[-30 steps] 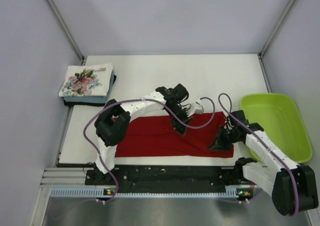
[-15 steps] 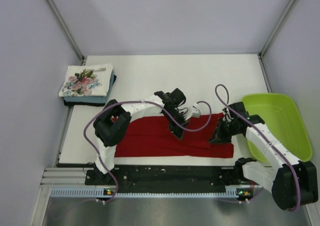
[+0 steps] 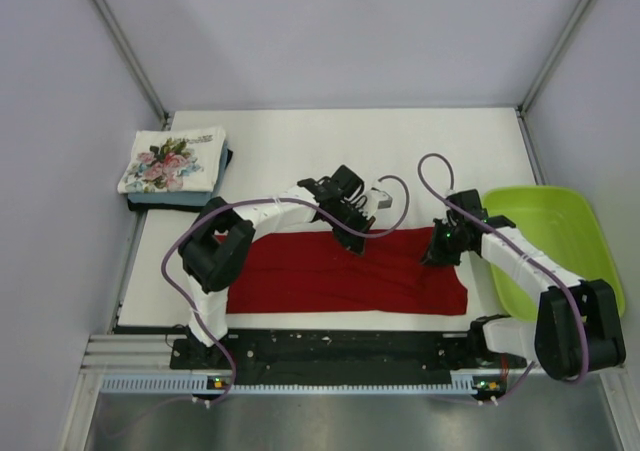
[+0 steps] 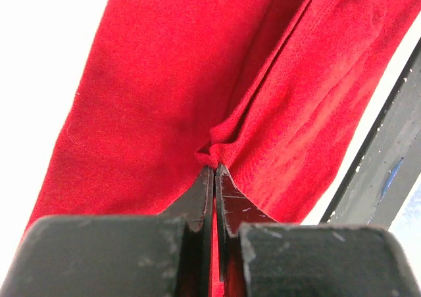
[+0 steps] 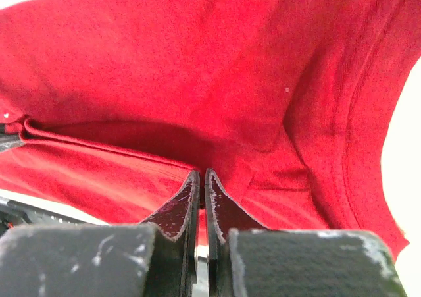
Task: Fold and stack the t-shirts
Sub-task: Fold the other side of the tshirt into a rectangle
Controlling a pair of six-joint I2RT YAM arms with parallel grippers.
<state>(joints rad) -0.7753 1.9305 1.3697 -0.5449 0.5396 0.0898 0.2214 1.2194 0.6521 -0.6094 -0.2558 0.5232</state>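
Observation:
A deep red t-shirt (image 3: 330, 273) lies spread along the near part of the table, partly folded lengthwise. My left gripper (image 3: 357, 239) is near its middle, shut on a pinch of red cloth (image 4: 214, 153). My right gripper (image 3: 437, 252) is at the shirt's far right part, shut on red cloth (image 5: 201, 172) too. A stack of folded t-shirts (image 3: 172, 168), the white floral one on top of a light blue and a dark one, sits at the far left of the table.
A lime-green tray (image 3: 555, 251) stands at the right edge of the table, close to my right arm. The black rail (image 3: 330, 349) of the arm bases runs along the near edge. Grey walls close in the table on three sides.
Both grippers have moved away from the near edge toward the far side, dragging the red cloth with them. The shirt's raised fold now lies flatter and the cloth is about as wide as before.

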